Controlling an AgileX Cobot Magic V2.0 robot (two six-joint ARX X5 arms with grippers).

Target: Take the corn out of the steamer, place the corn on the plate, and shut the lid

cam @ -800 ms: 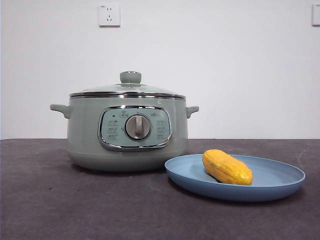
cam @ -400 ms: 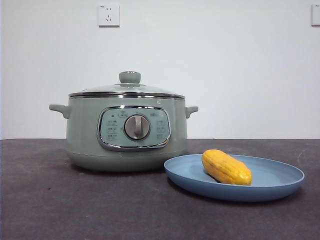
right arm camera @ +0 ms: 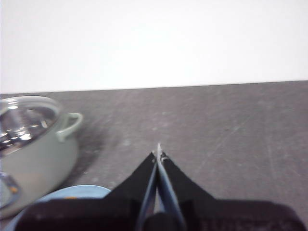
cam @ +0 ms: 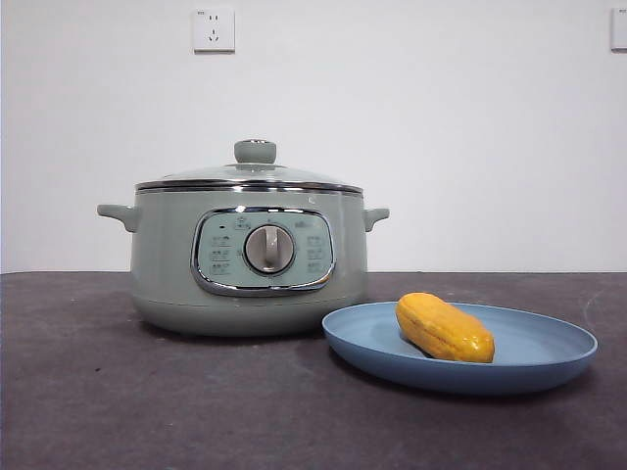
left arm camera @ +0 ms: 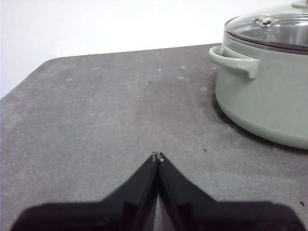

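Nearest the front camera lay the dark grey table (cam: pixel 118 411), and on it, to the right, sat the plate (cam: pixel 549 354), a shallow light-blue dish with a raised rim. The corn (cam: pixel 445 328) lay on its side on the plate, left of the plate's middle, one tapered end pointing toward the pot and the other toward the front right (its ridged yellow-orange skin looked glossy). The plate's left rim came just beside the base of the pot; whether the two touched could not be told.

Behind and to the left stood the steamer (cam: pixel 167 264), pale green, with a small handle on each side and a chrome-framed panel with a silver dial facing the camera. The lid (cam: pixel 255 172) sat closed on the pot, its chrome rim level on the pot's edge and its green knob upright on top.

Farther back was a white wall with a socket (cam: pixel 214 29) above the pot.

Neither arm appeared in the front view. The left gripper (left arm camera: pixel 157 156) hung over bare table, its jaws pressed together with nothing between them, the pot and its handle well off to one side. The right gripper (right arm camera: pixel 158 153) was likewise pinched together and empty, over bare table near the plate's rim and apart from the pot.
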